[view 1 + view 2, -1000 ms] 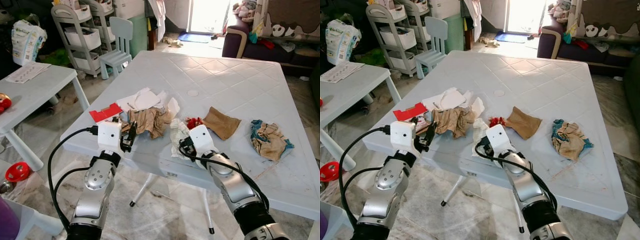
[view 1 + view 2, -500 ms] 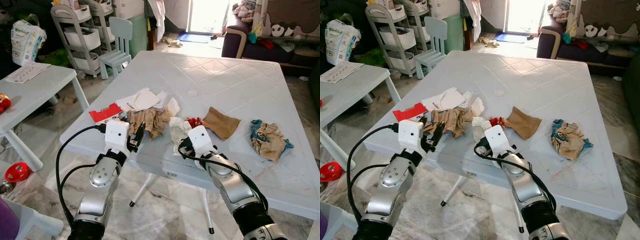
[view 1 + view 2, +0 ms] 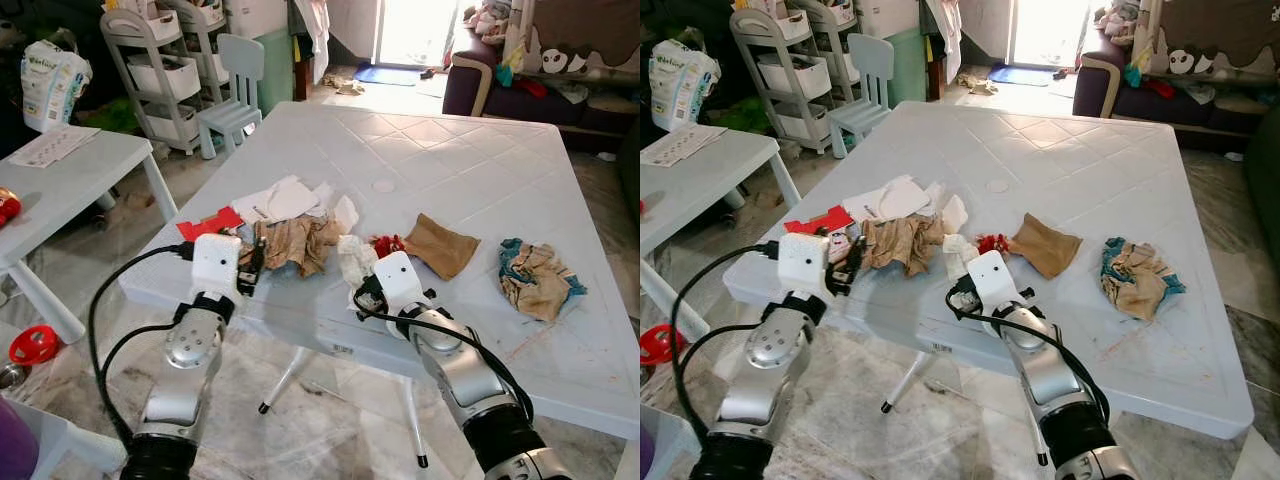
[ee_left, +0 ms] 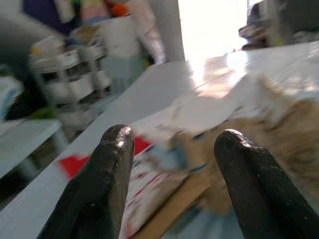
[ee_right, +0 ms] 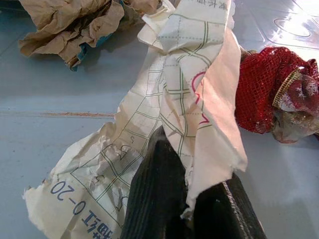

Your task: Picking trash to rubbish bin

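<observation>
While the right gripper (image 5: 192, 196) keeps its pinch on the printed paper (image 5: 164, 129) at the table's (image 3: 480, 150) near edge, the left gripper (image 4: 172, 164) has swung back, fingers spread wide, facing the crumpled brown paper (image 3: 295, 240). 1 grab made so far.

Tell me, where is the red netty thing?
The red net bag lies near the table's front edge, between the white printed paper and the brown paper bag, just beyond the right hand.

Crumpled printed white paper (image 5: 169, 124) pinched in right gripper (image 5: 192, 199), beside red mesh wad (image 5: 269, 94).
</observation>
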Robot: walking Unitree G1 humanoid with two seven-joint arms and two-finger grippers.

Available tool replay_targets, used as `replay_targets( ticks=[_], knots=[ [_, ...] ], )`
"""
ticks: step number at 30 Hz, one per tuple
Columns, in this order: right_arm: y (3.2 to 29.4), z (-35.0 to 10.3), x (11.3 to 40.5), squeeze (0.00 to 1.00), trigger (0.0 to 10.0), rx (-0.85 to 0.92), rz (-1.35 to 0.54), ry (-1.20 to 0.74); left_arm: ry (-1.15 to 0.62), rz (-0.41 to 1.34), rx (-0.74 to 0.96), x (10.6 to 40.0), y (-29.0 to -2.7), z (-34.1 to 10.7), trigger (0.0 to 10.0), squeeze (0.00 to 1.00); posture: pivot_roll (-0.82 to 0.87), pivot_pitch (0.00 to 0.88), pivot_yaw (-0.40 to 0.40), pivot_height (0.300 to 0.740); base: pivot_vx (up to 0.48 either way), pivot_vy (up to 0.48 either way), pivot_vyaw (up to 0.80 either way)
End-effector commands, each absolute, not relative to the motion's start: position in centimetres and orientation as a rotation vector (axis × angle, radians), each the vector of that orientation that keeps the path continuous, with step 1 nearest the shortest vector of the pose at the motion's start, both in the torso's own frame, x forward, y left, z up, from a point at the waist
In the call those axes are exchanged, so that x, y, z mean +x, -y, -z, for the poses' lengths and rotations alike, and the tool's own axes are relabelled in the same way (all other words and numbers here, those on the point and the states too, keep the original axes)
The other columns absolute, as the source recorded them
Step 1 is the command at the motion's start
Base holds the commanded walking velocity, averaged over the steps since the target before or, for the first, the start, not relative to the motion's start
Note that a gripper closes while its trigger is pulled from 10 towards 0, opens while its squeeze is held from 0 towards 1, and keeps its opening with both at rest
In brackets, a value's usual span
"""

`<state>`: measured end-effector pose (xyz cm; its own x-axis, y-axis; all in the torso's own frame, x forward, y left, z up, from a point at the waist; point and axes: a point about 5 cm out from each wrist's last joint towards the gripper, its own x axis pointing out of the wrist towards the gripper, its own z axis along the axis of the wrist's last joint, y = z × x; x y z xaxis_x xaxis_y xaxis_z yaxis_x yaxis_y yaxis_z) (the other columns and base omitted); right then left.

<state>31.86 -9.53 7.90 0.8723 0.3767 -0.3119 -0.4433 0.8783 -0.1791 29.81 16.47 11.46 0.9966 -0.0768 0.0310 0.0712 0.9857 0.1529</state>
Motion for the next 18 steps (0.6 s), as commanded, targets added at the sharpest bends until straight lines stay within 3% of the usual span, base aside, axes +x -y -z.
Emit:
replay_targets(
  ticks=[1, 9, 18],
  knots=[
    [9.6, -7.1, 31.5, 0.0, 0.0, -0.238, -0.437, -0.309, -0.014, 0.042, 0.126, 29.3, -17.2, -10.7, 10.0, 0.0, -0.1, 0.0, 0.01, 0.74, 0.0, 0.0, 0.0],
    [9.1, -7.1, 31.6, 0.0, 0.0, -0.228, -0.44, -0.305, -0.116, 0.069, 0.322, 28.3, -18.4, -8.9, 10.0, 0.0, -0.09, 0.0, 0.015, 0.74, 0.0, 0.0, 0.0],
    [9.0, -7.2, 31.7, 0.0, 0.0, -0.222, -0.437, -0.299, -0.172, 0.137, 0.407, 29.0, -18.4, -7.9, 10.0, 0.0, -0.09, 0.0, 0.023, 0.74, 0.0, 0.0, 0.0]
  ],
)
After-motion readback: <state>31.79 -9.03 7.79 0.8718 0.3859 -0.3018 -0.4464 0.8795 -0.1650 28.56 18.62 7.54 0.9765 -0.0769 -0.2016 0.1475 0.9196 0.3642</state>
